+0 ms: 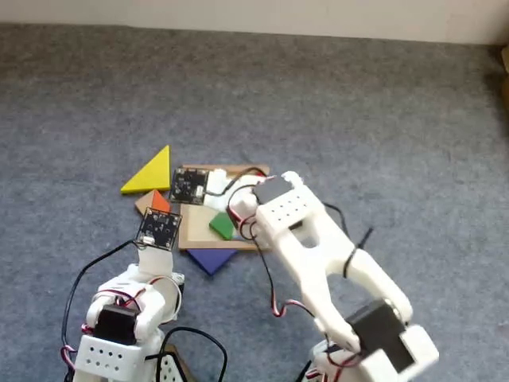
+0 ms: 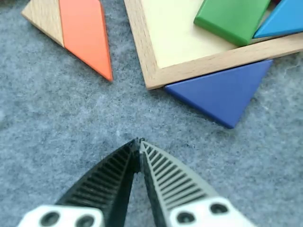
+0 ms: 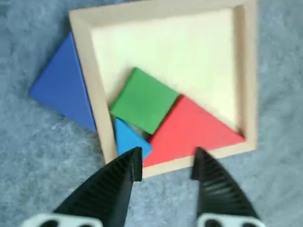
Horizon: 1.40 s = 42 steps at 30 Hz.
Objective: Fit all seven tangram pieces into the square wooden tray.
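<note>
Grey carpet [image 1: 358, 103] covers the floor, and the square wooden tray [image 1: 195, 229] lies just left of the middle of the high view, with both arms coming up from the lower edge. The right gripper [image 3: 165, 163] hangs over the tray's right-hand rim, its fingers spread apart and empty. Just beyond its tips, inside the tray, lie a green square [image 3: 144, 99], a red triangle [image 3: 194, 130] touching it, and a small light blue triangle [image 3: 130, 139] tucked into the corner beside both. A dark blue triangle [image 3: 61, 87] lies outside on the carpet, one edge against the near rim. The left gripper [image 2: 139, 143] is pressed together, holding nothing, over bare carpet near a corner of the tray. The dark blue triangle and an orange parallelogram [image 2: 85, 33] lie ahead of it, both apart from its tips. A plain wood-coloured piece [image 2: 42, 16] lies against the orange one. In the high view a yellow triangle [image 1: 151, 177] lies on the carpet up and left of the tray.
</note>
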Available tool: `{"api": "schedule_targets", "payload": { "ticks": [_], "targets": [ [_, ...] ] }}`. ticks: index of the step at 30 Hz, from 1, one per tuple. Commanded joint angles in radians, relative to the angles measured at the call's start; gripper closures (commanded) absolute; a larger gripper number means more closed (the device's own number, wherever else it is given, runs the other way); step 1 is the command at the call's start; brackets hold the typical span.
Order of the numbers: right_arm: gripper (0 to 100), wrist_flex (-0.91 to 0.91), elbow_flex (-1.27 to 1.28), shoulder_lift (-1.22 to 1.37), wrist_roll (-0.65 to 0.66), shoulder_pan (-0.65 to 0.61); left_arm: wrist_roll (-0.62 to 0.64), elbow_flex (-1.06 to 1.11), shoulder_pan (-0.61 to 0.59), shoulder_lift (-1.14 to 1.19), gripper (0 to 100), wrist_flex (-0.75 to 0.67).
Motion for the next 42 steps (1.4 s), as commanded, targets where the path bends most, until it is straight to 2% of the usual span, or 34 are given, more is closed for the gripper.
{"api": "schedule_targets", "payload": {
  "ticks": [1,16,20,30,39,42],
  "targets": [
    [96.5,-0.007,-0.042,-0.081,-0.014,0.048,0.006,0.019,0.019,-0.016,99,0.008],
    [98.7,-0.01,0.039,0.131,-0.017,0.065,0.006,0.019,0.019,-0.016,99,0.008],
    [98.7,-0.013,0.038,0.14,-0.081,0.062,0.006,0.019,0.019,-0.016,99,0.008],
    [98.8,-0.005,0.038,0.128,-0.091,0.05,0.006,0.019,0.019,-0.016,99,0.008],
    [98.8,0.183,0.05,-0.231,-0.094,0.139,0.006,0.019,0.019,-0.016,99,0.008],
    [98.8,0.223,0.133,-0.369,-0.157,0.173,0.006,0.019,0.019,-0.016,99,0.008]
  ]
}}
